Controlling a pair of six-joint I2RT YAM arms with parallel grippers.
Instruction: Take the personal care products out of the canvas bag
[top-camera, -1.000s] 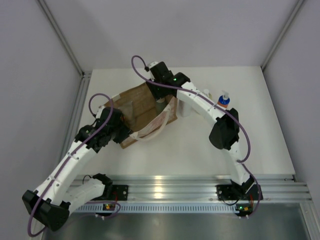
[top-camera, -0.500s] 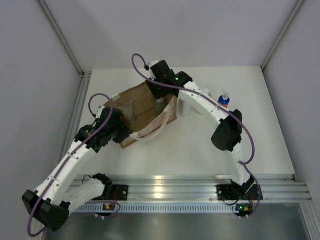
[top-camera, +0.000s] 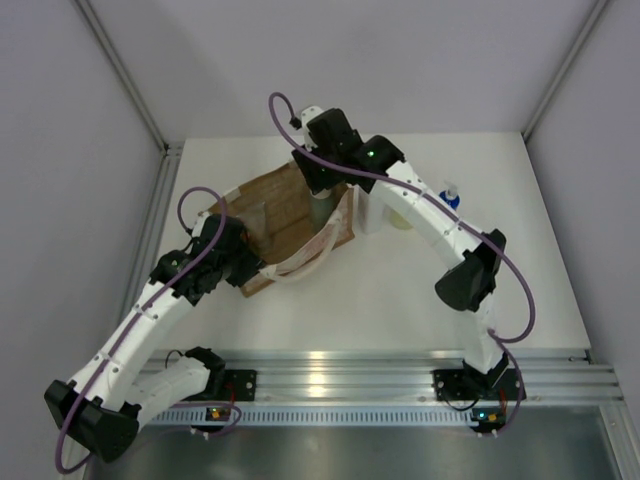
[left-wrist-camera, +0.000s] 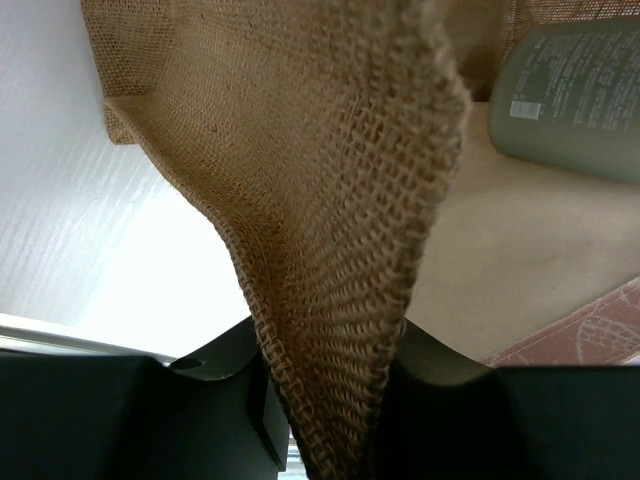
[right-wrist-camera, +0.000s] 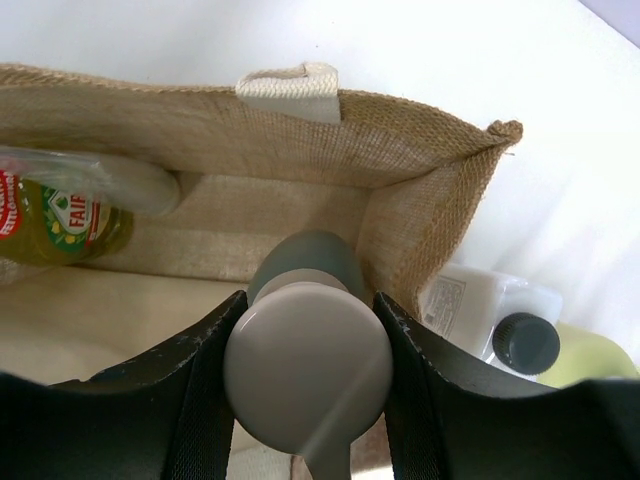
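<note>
Inside bag (right-wrist-camera: 420, 140): right hand (right-wrist-camera: 308, 372) clamped on pump bottle (right-wrist-camera: 303, 262)
Bag wall: left hand (left-wrist-camera: 335, 410) pinching jute edge
Risk: slip off smooth pump head; rim snag

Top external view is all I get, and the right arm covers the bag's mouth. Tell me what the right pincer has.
Observer: The right pincer is shut on the beige pump head of a grey-green bottle inside the canvas bag.
Operator: Now report the other arm.
Observer: The left pincer is clamped on the edge of the bag's woven wall.
Operator: List what else is in there.
Observer: A yellow bottle with a red label lies inside, along one wall.
</note>
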